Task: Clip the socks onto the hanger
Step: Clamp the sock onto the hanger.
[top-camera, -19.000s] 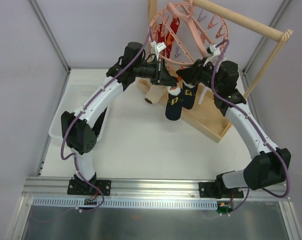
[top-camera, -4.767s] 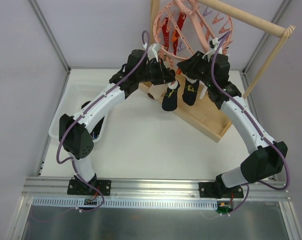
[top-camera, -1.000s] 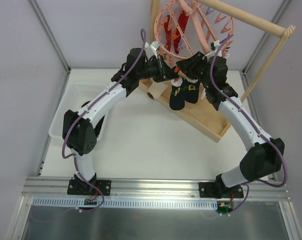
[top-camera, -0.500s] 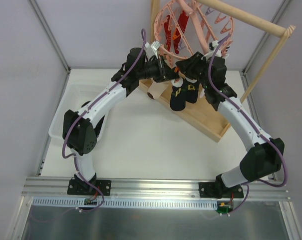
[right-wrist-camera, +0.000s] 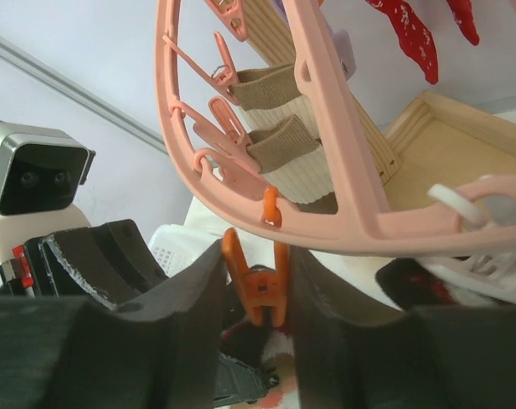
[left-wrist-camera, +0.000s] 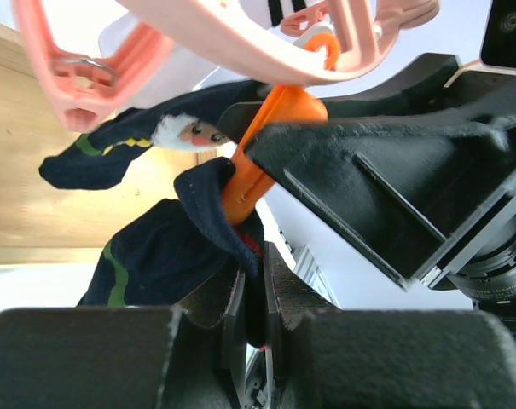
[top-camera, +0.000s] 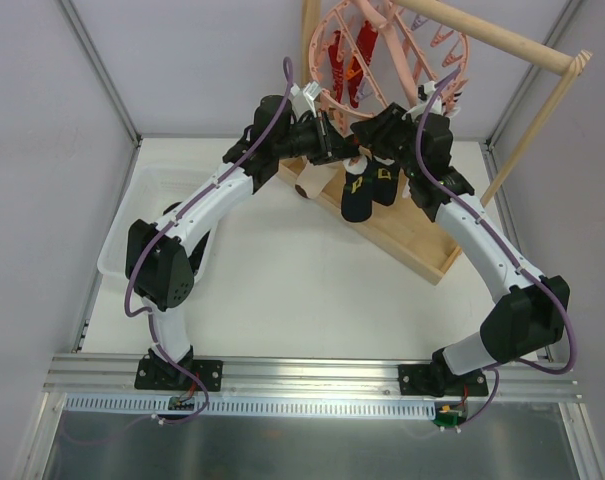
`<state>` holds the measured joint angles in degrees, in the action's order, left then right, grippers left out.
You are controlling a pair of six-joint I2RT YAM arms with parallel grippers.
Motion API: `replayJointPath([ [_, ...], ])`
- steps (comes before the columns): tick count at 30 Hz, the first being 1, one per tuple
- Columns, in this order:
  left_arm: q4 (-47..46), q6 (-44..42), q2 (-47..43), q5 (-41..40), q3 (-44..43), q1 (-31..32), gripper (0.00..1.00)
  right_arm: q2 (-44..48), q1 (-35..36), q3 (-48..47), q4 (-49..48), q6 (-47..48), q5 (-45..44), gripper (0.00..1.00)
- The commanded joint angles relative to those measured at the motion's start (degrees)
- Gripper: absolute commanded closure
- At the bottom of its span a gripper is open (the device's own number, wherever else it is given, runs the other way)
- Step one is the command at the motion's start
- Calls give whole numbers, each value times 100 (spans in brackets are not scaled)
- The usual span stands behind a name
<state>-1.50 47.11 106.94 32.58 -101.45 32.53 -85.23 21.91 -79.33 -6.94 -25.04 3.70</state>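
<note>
The sock (left-wrist-camera: 168,247) meets the clip (left-wrist-camera: 262,149) at 12 o'clock from the left gripper (left-wrist-camera: 253,328)
Left gripper is clamped tight on the sock from below; right gripper (right-wrist-camera: 256,264), nearer, straddles the orange clip under the hanger (right-wrist-camera: 326,153) rim

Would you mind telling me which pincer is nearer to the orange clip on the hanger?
Right. The right pincer straddles the orange clip, a finger on each side; the left pincer sits just beneath it, pinching the edge of the dark sock.
</note>
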Motion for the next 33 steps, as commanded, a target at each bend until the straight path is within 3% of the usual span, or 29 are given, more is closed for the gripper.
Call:
replayJointPath([
  [1, -299, -44, -94, 47, -173, -19, 100, 68, 6, -171, -27, 16, -107, 59],
  [2, -299, -53, -103, 47, -173, -19, 100, 77, 15, -171, -18, 16, -98, 48],
  [5, -299, -53, -94, 38, -182, -19, 100, 77, 6, -188, -9, 16, -45, 36],
  [17, -299, -114, -182, 12, -51, -37, 100, 147, 6, -364, 474, 376, -81, 21],
  [19, -299, -149, -278, 3, 72, -37, 91, 226, -3, -399, 579, 508, -54, 21],
  [22, -290, -290, -454, -32, 248, -45, 66, 332, -3, -504, 939, 631, 7, 19],
  [23, -272, -403, -559, -32, 292, -45, 51, 340, -11, -565, 1071, 710, 51, 18],
  [24, -220, -457, -612, -76, 405, -63, 46, 340, -20, -723, 1211, 746, 156, 18],
  [26, -123, -588, -787, -94, 503, -107, 24, 384, -55, -829, 1563, 763, 297, 16],
  [33, 324, -1212, -1779, -322, 1696, -379, 20, 1008, -91, -882, 2301, 1158, 386, 12],
])
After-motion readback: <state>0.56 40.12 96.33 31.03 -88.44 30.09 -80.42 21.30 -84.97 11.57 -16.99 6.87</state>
